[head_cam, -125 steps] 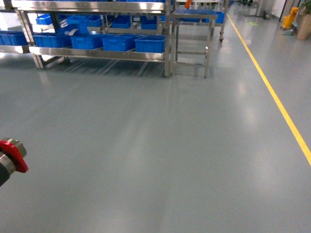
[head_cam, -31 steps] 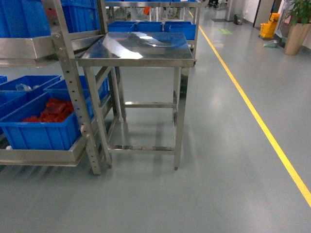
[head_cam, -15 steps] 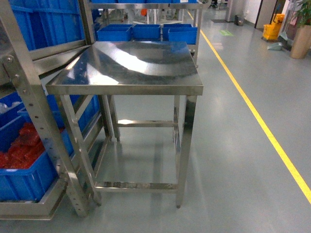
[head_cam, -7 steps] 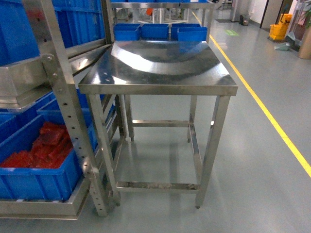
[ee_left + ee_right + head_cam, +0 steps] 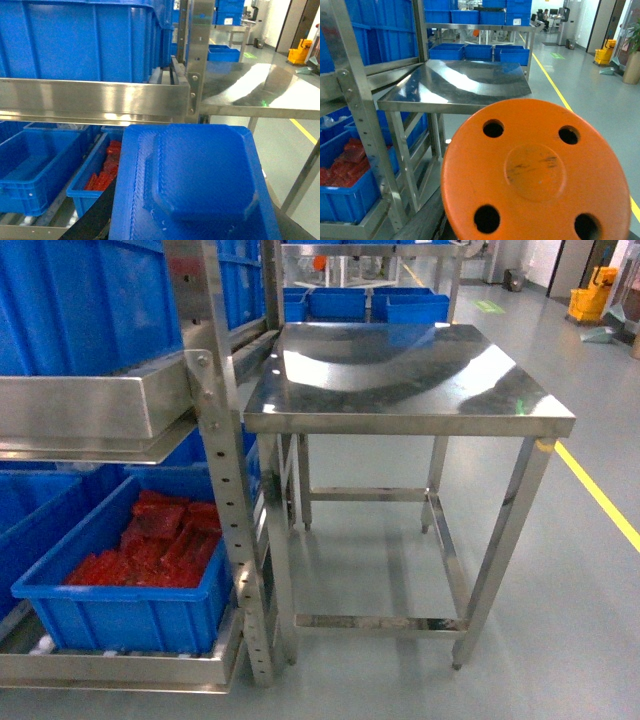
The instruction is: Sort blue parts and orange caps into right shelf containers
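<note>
From my head camera neither pair of my jaws shows. I see a steel surface (image 5: 400, 370) standing against a steel shelf rack (image 5: 225, 490). On the rack's lowest level sits a blue crate (image 5: 130, 615) holding a heap of red-orange pieces (image 5: 150, 550); another big blue crate (image 5: 80, 310) stands on the level above.

From my left wrist, a blue part (image 5: 200, 180) with a raised, cut-cornered block on a flat plate fills the lower frame, right in front of my left jaws. The jaws themselves are hidden, so I cannot tell how they stand. Beyond it run the rack's shelf rail and the crate of red-orange pieces below.

From my right wrist, an orange cap (image 5: 535, 175), a round disc with four holes, covers my right jaws; I cannot tell their state either. The steel surface lies beyond it.
</note>
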`<state>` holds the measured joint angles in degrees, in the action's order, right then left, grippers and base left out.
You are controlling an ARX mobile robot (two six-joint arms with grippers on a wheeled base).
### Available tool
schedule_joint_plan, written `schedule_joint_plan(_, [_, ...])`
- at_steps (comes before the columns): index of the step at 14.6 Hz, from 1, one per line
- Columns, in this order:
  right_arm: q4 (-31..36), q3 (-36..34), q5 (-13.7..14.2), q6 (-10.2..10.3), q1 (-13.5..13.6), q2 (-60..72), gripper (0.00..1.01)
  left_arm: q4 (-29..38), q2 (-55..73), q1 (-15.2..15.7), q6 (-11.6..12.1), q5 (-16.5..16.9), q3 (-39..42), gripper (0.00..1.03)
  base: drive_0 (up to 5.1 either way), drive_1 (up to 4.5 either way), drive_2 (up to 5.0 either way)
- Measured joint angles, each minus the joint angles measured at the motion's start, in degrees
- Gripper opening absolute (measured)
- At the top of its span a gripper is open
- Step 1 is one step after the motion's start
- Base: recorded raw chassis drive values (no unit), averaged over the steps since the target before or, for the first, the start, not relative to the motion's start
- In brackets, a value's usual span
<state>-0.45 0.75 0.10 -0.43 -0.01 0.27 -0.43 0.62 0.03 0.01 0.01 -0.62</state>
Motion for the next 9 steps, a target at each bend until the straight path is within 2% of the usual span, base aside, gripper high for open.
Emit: schedule_joint_plan(9, [0.2, 0.0, 0.0, 0.0, 0.0, 0.0, 0.45, 0.1, 0.0, 0.0, 0.0, 0.0, 0.0, 0.43, -5.1, 2.39, 2.4])
